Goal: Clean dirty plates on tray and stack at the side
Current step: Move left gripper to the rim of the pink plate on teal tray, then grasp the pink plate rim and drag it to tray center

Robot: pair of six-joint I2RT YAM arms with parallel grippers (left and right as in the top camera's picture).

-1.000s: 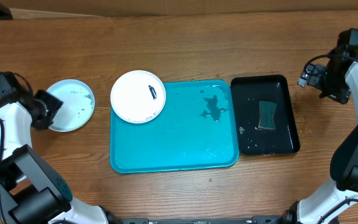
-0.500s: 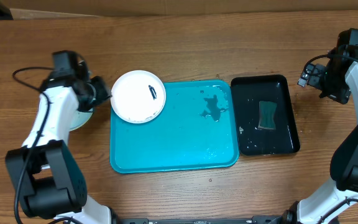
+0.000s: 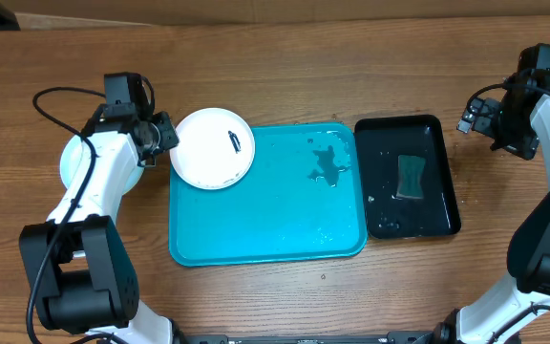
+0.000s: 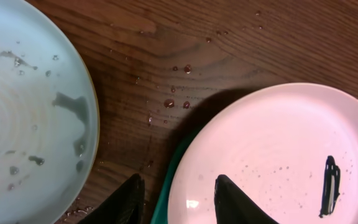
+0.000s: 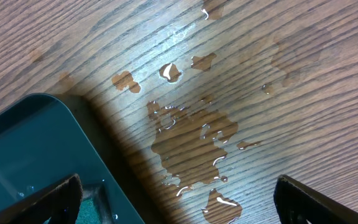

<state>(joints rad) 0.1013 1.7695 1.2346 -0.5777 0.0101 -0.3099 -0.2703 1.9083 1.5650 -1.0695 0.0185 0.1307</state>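
Observation:
A white plate [image 3: 208,153] with a dark smear [image 3: 236,141] lies on the far-left corner of the turquoise tray [image 3: 275,210]. My left gripper [image 3: 158,139] is open at that plate's left rim. In the left wrist view its jaws [image 4: 179,202] straddle the rim: one finger over the wood, the other over the white plate [image 4: 272,149]. A wet pale-blue plate [image 3: 69,164] with a thin yellowish edge [image 4: 23,118] sits on the table to the left, partly under my arm. I cannot make out a separate yellow-green plate. My right gripper [image 3: 485,122] is open and empty.
A glossy black tray [image 3: 390,143] with a green sponge [image 3: 411,177] stands right of the turquoise tray. Its corner [image 5: 23,143] shows in the right wrist view beside a water puddle [image 5: 191,137] on the wood. The right jaws [image 5: 179,199] hang over that wet wood.
My left arm has swung right, from over the pale-blue plate to the white plate's left rim. The right arm has not moved.

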